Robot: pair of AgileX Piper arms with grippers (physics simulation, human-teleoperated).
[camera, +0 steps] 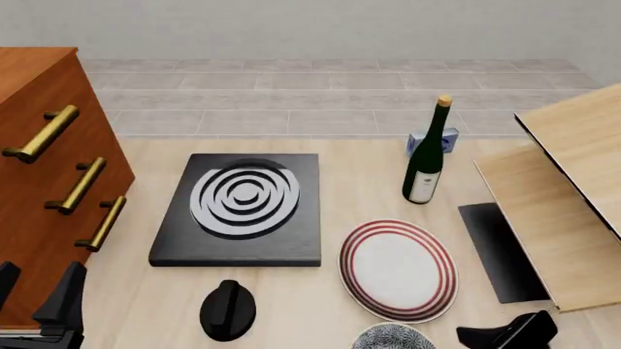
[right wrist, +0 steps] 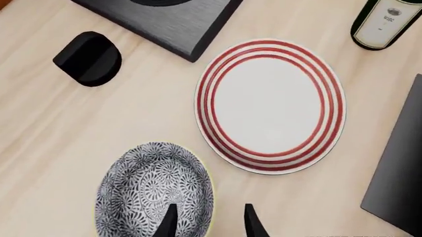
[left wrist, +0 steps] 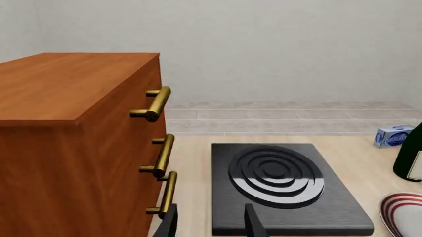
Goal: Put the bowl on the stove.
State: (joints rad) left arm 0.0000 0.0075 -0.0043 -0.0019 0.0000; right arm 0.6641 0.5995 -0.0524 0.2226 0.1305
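Well, the biggest thing here is the pale wooden surface (camera: 359, 163), and on its left edge stands a reddish-brown wooden cabinet (camera: 39, 182) with three brass handles (camera: 78, 185) down its front. On the far right, a light wood box (camera: 563, 211) sits tilted open, with a flat dark panel (camera: 499, 251) lying on the surface just beside it.

The stove (camera: 238, 211) lies flat just right of the cabinet, a black square slab with grey burner rings, and nothing rests on it. Right of its near corner, close but apart, lies the white plate (camera: 398, 269) with red rings. Beyond the plate stands a dark green wine bottle (camera: 425, 156), upright, with a small blue carton (camera: 441, 142) behind it. A black round knob (camera: 228, 309) sits near the stove's front edge, apart from it.

The bowl (camera: 391, 338) is at the very near edge of the front view, just below the plate, only its speckled top showing; in the right wrist view it (right wrist: 155, 190) lies just beside the plate without touching.

The right tool (right wrist: 207, 222) hovers over the bowl's rim, its fingers spread, one finger (right wrist: 168, 224) above the patterned inside and the other outside; it grips nothing. The left tool (left wrist: 211, 224) hangs near the cabinet's lower corner by the stove's near edge, fingers parted and empty.
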